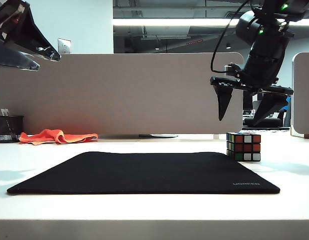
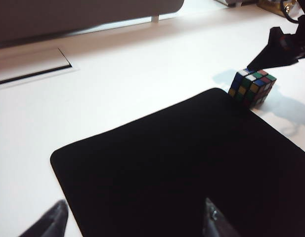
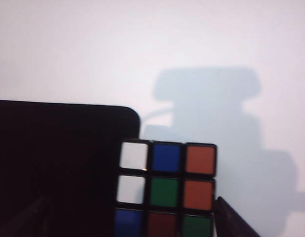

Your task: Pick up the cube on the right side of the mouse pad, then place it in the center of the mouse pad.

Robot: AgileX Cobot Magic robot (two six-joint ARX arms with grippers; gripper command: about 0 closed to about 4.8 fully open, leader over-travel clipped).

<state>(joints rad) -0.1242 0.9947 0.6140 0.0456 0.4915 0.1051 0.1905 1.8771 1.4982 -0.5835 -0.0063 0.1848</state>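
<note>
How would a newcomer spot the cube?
Find the black mouse pad on the white table. At its far right corner, under the open right gripper, sits the cube. It is the only multicoloured block, with black edges.

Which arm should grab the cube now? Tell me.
The right. The right gripper hangs open directly above the cube beside the mouse pad, jaws spread either side. The left gripper is open too, but high at the opposite side.
</note>
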